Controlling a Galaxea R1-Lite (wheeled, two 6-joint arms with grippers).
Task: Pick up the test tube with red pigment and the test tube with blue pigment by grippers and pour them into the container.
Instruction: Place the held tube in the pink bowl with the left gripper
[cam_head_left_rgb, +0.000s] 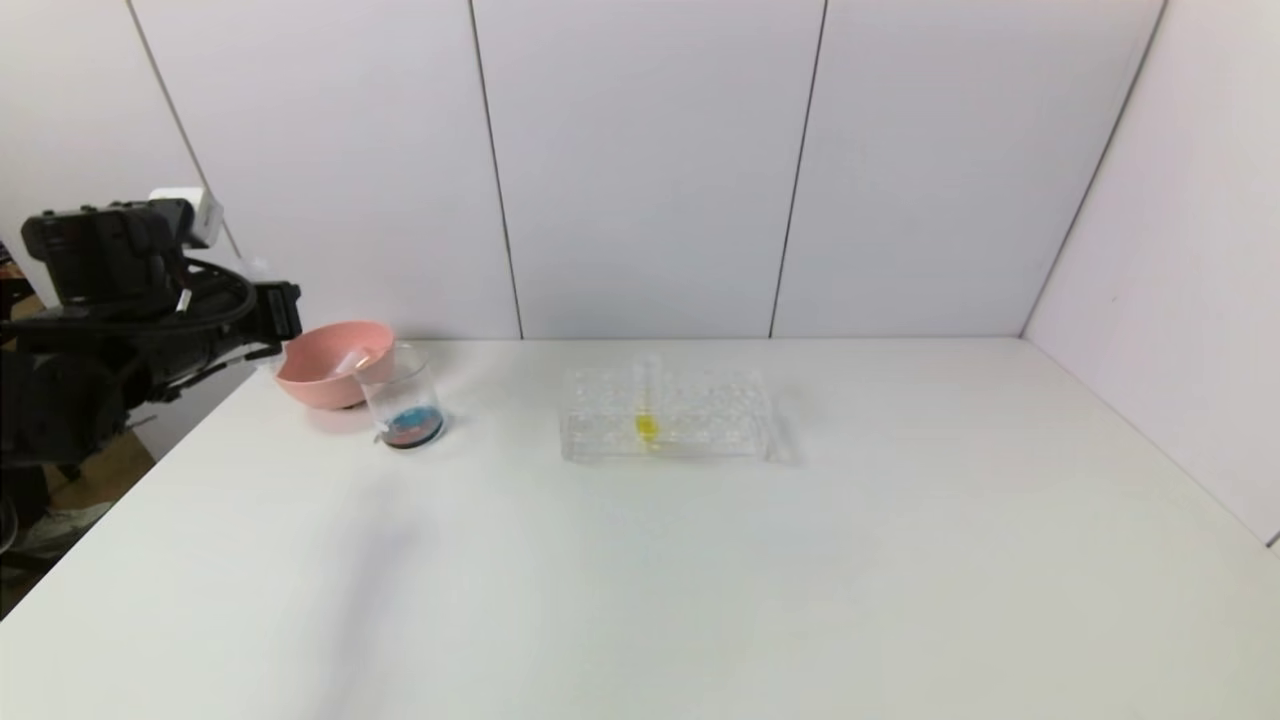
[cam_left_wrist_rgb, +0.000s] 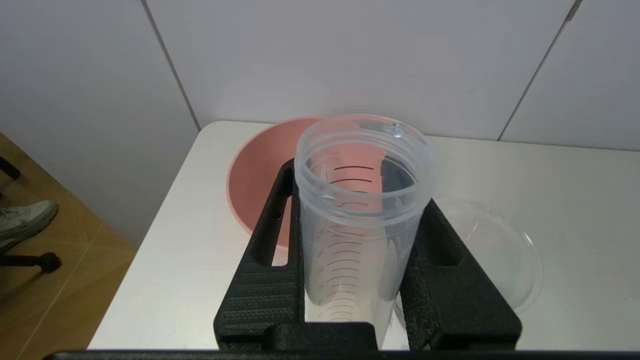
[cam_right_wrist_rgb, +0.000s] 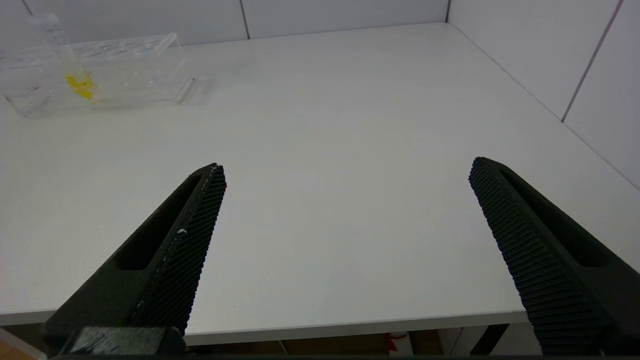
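White table (cam_head_left_rgb: 700, 560): left hand (cam_left_wrist_rgb: 357, 185) pinches an empty clear tube (cam_left_wrist_rgb: 362, 200) over the pink bowl (cam_left_wrist_rgb: 255, 180); right hand (cam_right_wrist_rgb: 347, 172) hovers spread.

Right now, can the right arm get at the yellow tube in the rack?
Probably yes: right gripper open at the near table edge, only bare table between it and the yellow tube in its rack.

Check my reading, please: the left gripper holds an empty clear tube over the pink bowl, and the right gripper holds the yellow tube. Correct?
Not quite. The right gripper is open and empty, as the right wrist view shows; the yellow tube stands in the rack. The left gripper does hold the clear tube over the pink bowl.
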